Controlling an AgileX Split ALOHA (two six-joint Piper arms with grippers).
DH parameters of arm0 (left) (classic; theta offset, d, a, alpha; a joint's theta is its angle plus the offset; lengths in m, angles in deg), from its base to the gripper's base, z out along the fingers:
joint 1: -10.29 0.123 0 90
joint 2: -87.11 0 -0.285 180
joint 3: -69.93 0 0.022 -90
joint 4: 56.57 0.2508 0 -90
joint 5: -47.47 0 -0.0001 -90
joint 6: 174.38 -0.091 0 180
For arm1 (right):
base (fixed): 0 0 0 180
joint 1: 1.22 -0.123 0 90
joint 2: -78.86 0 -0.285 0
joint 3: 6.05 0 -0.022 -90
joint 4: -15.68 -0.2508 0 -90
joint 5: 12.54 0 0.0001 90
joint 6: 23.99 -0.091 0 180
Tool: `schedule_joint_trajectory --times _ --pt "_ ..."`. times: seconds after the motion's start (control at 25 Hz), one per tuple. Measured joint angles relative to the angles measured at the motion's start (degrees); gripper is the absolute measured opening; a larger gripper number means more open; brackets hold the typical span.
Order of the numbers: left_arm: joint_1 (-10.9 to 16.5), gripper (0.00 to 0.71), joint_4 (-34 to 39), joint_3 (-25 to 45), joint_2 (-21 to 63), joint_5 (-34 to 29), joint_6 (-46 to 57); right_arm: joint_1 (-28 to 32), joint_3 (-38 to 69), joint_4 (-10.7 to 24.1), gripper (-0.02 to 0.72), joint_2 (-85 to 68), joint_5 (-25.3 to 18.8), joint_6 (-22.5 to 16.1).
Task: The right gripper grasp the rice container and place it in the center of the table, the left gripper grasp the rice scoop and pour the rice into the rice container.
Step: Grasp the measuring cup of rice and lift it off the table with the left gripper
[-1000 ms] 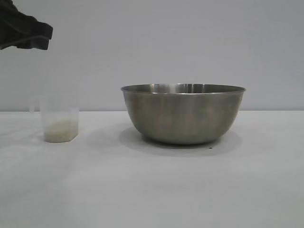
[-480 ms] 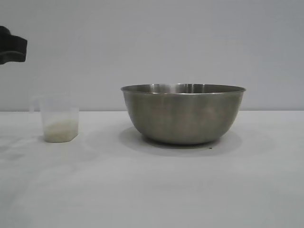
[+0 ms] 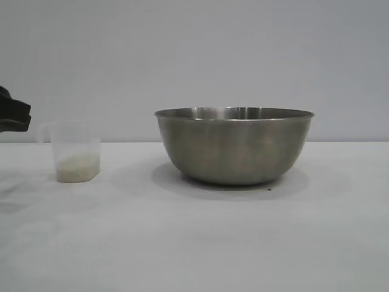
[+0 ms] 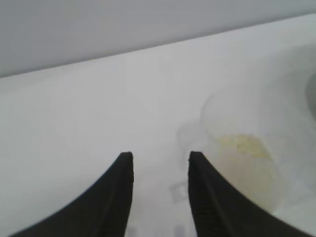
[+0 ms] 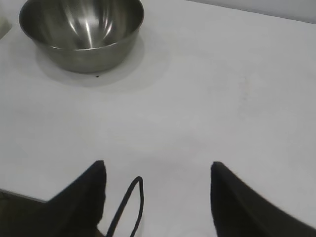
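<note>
The rice container [image 3: 234, 149], a wide steel bowl, stands in the middle of the white table [image 3: 194, 243]. To its left stands the rice scoop [image 3: 76, 152], a translucent cup with whitish rice [image 3: 77, 165] in its bottom and its handle [image 3: 44, 131] turned left. Only a tip of my left gripper [image 3: 13, 117] shows at the left edge, level with the scoop's rim and apart from it. In the left wrist view the left gripper [image 4: 160, 154] is open and empty, with the scoop [image 4: 242, 163] just ahead. My right gripper [image 5: 158, 163] is open over bare table, far from the container [image 5: 81, 32].
A thin black cable loop [image 5: 131, 202] hangs between the right gripper's fingers. A plain grey wall runs behind the table. Bare tabletop lies in front of the bowl and to its right.
The left gripper has come down from the upper left corner to the height of the scoop's rim, drawing back toward the left edge. Scoop and bowl have not moved.
</note>
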Motion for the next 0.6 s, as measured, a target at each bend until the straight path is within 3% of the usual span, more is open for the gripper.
schedule_joint_trajectory --times 0.48,0.52,0.6 --pt "0.00 0.274 3.33 -3.08 -5.91 0.11 0.00 0.00 0.00 0.00 0.449 0.00 0.00 -0.13" --pt "0.00 0.233 3.41 -3.34 -6.00 0.11 0.00 0.00 0.00 0.00 0.449 0.00 0.00 -0.13" --pt "0.00 0.233 3.46 -3.84 -6.38 0.11 0.00 0.00 0.00 0.00 0.449 0.00 0.00 -0.24"
